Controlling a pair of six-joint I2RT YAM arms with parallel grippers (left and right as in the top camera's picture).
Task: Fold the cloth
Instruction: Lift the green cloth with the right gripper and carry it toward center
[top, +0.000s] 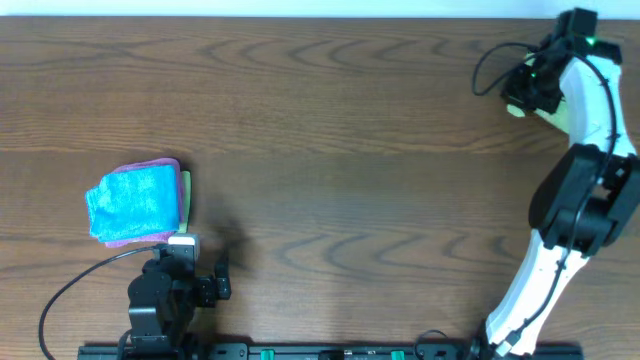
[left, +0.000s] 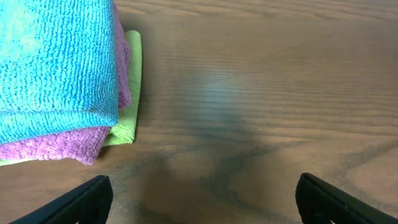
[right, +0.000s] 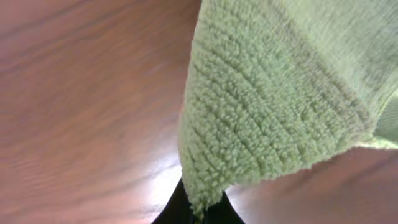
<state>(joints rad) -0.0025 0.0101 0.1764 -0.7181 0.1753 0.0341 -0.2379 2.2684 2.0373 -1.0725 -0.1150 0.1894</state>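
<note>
Upper right of overhead frame: right claw (right: 194, 211) clamped on cloth (right: 273, 106) (lime-green, nubbly loops). Lower left: left claw (left: 205, 196) spread open near plush folded blue cloth (left: 50, 62) atop pink cloth (left: 56, 146), wood-grain surface (left: 261, 93).

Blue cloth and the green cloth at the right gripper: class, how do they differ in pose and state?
The blue cloth lies folded atop a pink cloth; the green cloth is bunched, drawn to a point. The blue cloth is ungripped, the open left gripper short of it; the green cloth is pinched by the right gripper. Both have a fuzzy pile.
</note>
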